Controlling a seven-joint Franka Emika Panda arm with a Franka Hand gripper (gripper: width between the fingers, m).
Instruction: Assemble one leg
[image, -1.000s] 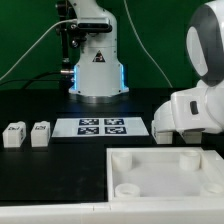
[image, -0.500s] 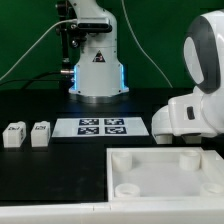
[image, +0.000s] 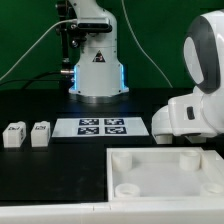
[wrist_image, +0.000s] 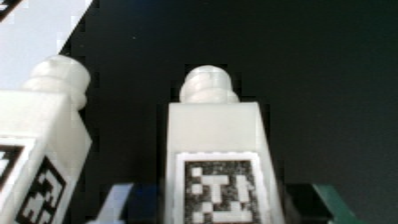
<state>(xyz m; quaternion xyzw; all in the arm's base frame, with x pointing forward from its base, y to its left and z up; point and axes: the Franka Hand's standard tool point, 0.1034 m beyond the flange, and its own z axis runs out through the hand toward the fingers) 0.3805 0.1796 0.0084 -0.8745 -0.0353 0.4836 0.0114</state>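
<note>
the gripper has shifted down and closed on the leg (wrist_image: 217, 135)

we see a green backdrop (image: 155, 28) across the upper part of the exterior frame, flat and evenly lit; it may be cloth, though the view is too coarse to tell. below it a black table (image: 35, 102) spans the frame. the wrist view shows the same dark surface.

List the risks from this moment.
1. A second leg sits close beside the leg framed by the gripper; moving could knock it.
2. The fingers flank the leg's tagged end, away from its pegged tip, so a grasp there may let it tilt.
</note>
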